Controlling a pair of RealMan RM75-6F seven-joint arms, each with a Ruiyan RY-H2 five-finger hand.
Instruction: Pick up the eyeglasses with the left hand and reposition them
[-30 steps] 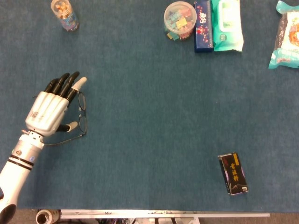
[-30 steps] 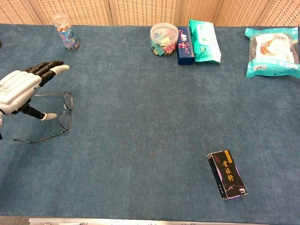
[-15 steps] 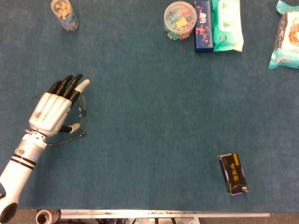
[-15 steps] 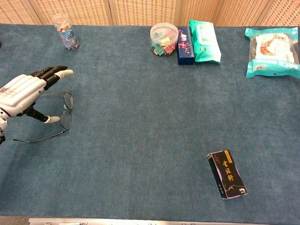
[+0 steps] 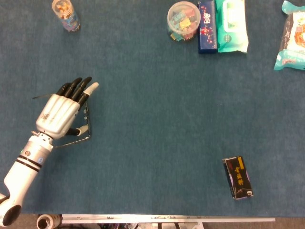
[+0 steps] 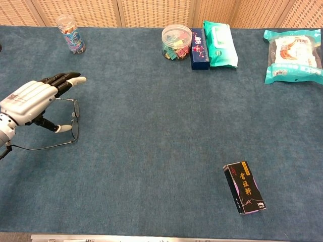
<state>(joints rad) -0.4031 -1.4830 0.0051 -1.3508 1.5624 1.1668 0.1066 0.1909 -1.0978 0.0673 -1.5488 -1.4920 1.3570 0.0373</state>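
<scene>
The thin-framed eyeglasses (image 5: pixel 87 122) lie at the left of the blue table, lenses pointing right and tipped up nearly on edge. One temple arm trails back toward the near-left under my wrist. My left hand (image 5: pixel 60 112) hovers over them, fingers stretched out flat above the frame. Its thumb reaches down and touches the nearer lens rim. In the chest view the eyeglasses (image 6: pixel 75 121) sit just right of the left hand (image 6: pixel 30 99), whose fingers stay straight and do not close on the frame. My right hand shows in neither view.
A small snack jar (image 5: pixel 66 14) stands at the far left. A round tub (image 5: pixel 183 20), a dark blue box (image 5: pixel 207 26) and a wipes pack (image 5: pixel 231 26) line the far edge. A teal bag (image 5: pixel 293 36) is far right, a black box (image 5: pixel 238 177) near right.
My left hand has slid right and slightly toward me. The eyeglasses shifted right with it and their lenses tipped up, now looking narrower.
</scene>
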